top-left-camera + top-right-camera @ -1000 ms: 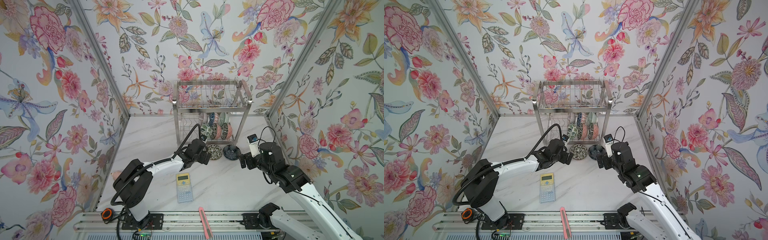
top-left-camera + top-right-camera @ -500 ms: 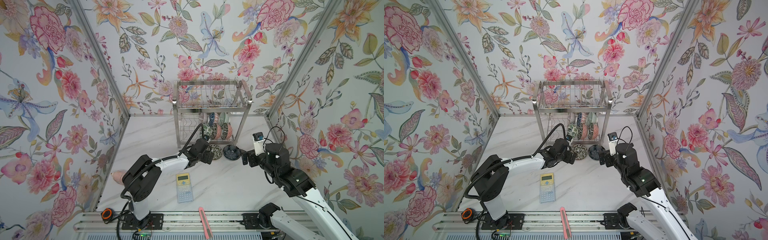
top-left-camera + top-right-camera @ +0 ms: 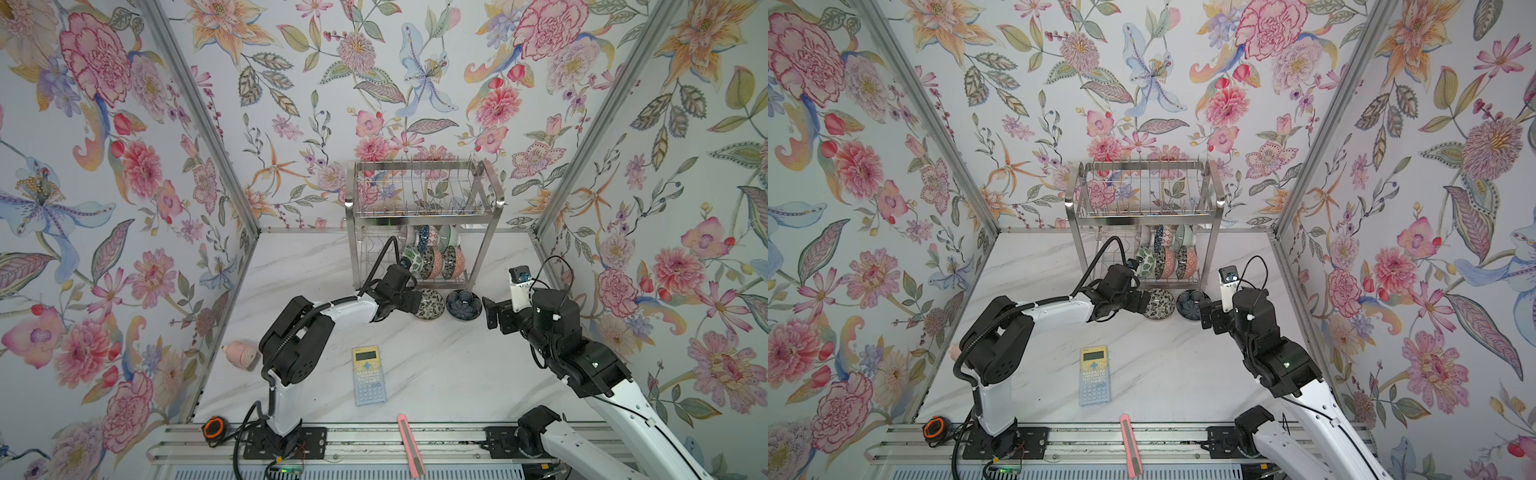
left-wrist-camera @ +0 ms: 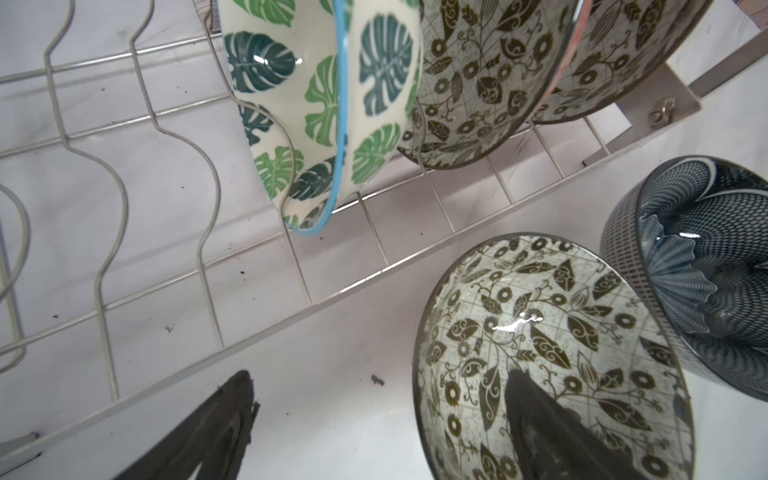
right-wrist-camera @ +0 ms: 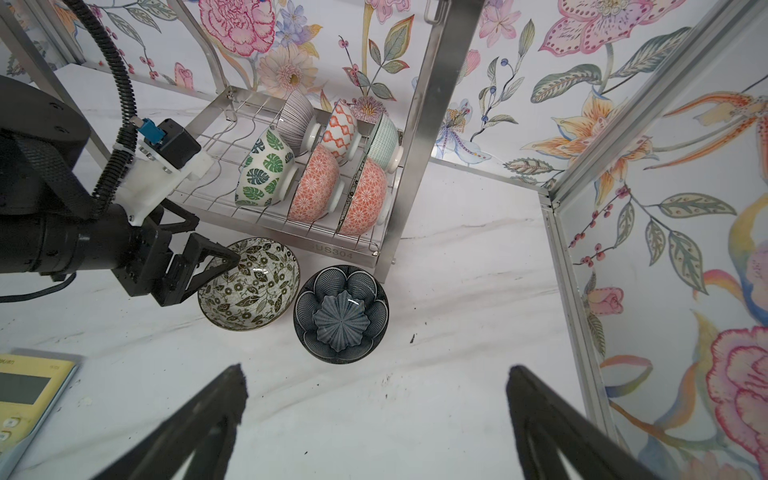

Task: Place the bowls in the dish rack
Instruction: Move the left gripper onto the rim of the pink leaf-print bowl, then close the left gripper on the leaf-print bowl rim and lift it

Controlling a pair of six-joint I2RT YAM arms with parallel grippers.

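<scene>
Since a second ago the left arm has reached forward. One of the left fingers now sits inside the black-and-white floral ceramic bowl, and its partner stands outside the rim. The pair is spread wide, straddling the rim without pinching it. Both finger roots are cut off by the edge of the left wrist view, and I cannot tell whether the inner tip touches the glaze.

This bowl stands upright on the white marble table, just in front of the tall stainless steel wire dish rack and just beside the dark blue patterned bowl. On the rack's lower tier other bowls stand on edge, the green leaf bowl at the end of the front row nearer the left arm. In both top views the upper tier half hides the back row.

The right fingers hang wide apart over bare table near the dark blue bowl, holding nothing. A yellow-and-blue calculator lies nearer the rail and is cut off in the right wrist view.
</scene>
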